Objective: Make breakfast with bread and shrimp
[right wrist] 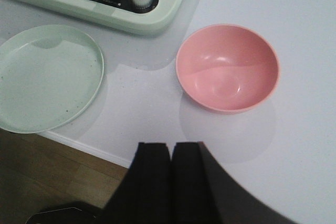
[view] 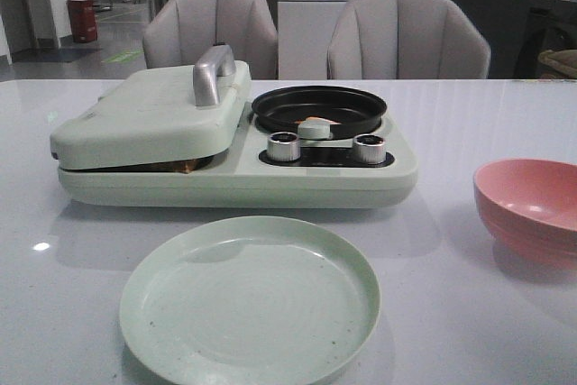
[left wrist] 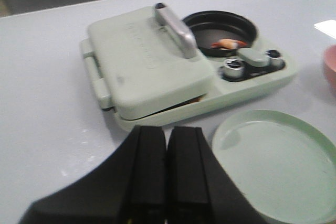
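Observation:
A pale green breakfast maker (view: 225, 178) stands mid-table with its sandwich lid (view: 153, 114) down. The bread is almost hidden under the lid; only a brown crust edge (view: 186, 166) peeks out at the front. An orange-pink shrimp (view: 317, 120) lies in the black round pan (view: 319, 107); it also shows in the left wrist view (left wrist: 227, 43). My left gripper (left wrist: 167, 129) is shut and empty, above the table in front of the maker. My right gripper (right wrist: 171, 144) is shut and empty, near the table's front edge, short of the pink bowl. Neither gripper shows in the front view.
An empty pale green plate (view: 250, 304) lies in front of the maker. An empty pink bowl (view: 527, 209) stands at the right. Two silver knobs (view: 283, 145) sit on the maker's front. Two grey chairs (view: 209, 29) stand behind the table.

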Available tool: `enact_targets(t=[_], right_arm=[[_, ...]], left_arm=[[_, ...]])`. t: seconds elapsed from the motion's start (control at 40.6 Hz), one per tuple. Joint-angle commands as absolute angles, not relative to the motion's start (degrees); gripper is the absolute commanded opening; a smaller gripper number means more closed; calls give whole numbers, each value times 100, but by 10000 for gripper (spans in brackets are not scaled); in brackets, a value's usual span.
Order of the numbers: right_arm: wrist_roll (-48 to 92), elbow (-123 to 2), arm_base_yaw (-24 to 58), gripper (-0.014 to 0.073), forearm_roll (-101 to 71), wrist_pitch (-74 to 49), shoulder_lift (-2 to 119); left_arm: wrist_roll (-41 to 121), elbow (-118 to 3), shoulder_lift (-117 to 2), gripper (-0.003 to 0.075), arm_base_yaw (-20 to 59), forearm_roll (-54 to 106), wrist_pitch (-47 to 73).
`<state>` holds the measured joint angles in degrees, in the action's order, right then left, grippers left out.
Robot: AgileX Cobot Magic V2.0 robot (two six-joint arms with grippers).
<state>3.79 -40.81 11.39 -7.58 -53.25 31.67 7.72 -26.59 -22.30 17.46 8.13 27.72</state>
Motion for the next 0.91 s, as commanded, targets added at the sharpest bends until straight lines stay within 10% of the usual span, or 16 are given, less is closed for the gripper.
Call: enact_targets(t=[0.0, 0.887], right_arm=[[417, -4221, 1148, 36, -781, -4964, 3172], [417, -4221, 1148, 36, -781, -4997, 3176]], left_arm=[[-345, -2346, -1938, 101, 1589, -164, 1670], [-192, 182, 134, 101, 243, 142, -181]])
